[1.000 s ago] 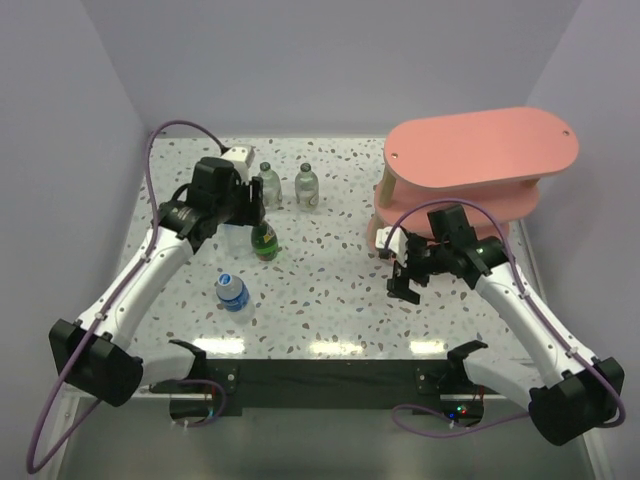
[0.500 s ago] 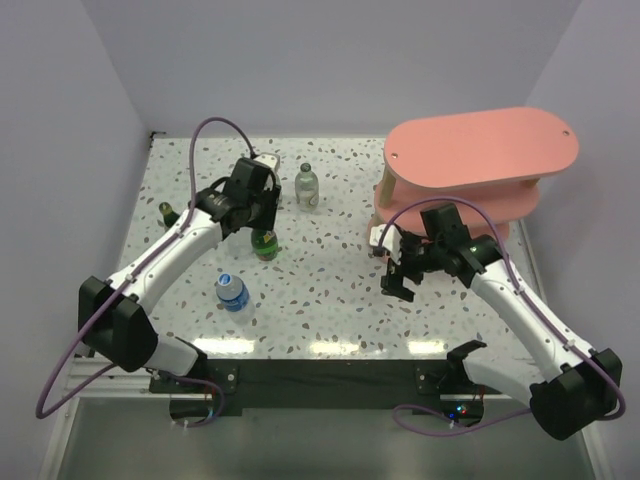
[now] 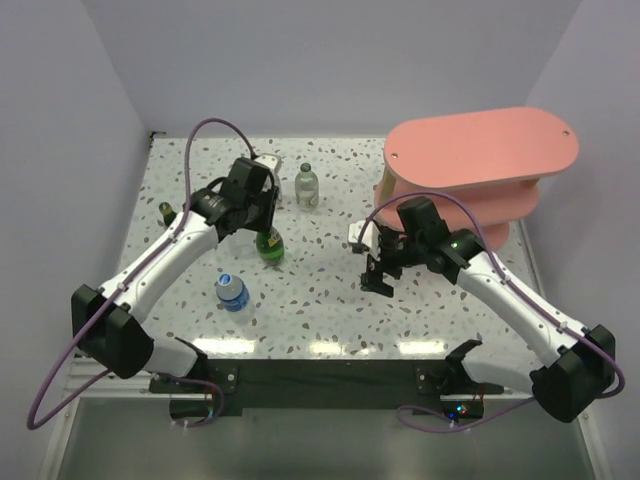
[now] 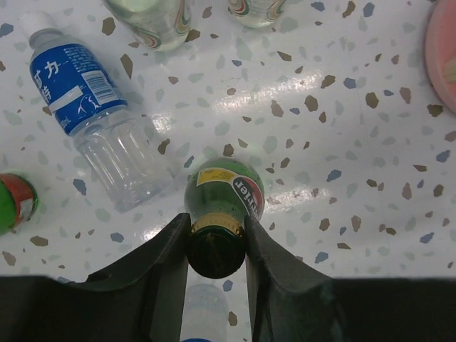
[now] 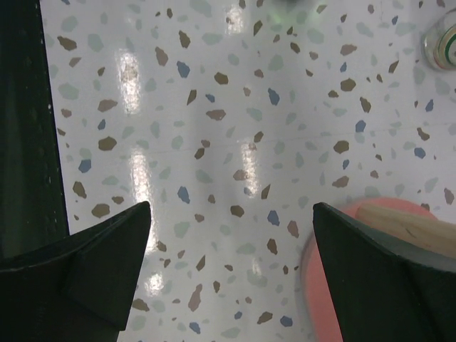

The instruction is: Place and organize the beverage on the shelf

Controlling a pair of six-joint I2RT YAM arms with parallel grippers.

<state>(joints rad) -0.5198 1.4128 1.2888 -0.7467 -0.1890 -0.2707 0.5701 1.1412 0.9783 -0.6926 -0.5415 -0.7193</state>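
Top external view has the shelf in the far right corner of the worktop. Its lower tiers are mostly tucked under the top board, so no idea what's on them. Left gripper is clamped on the neck of the green bottle, which sits left of the worktop's middle, a bit toward the far edge. Right gripper is spread wide with nothing in it, over bare worktop just in front of the shelf.

Handling, my guess: it's glass, so it's stiff, smooth and heavy for its size, and it won't forgive a drop or a knock against the shelf. The neck looks like a decent spot, narrow enough for the fingers to close around. The body can swing below them though, so I'd go slow and set it down flat. The body itself looks too fat and slick for a better hold.

Hard to make out:
- Can't tell if the green bottle is lifted or standing on the worktop.
- A plastic bottle lying on its side shows only in the left wrist view; from above the left arm covers it.
- One clear bottle near the far edge is plain to see, but the second clear bottle is mostly hidden behind the left gripper.
- Second green bottle by the left edge is tiny and half hidden.
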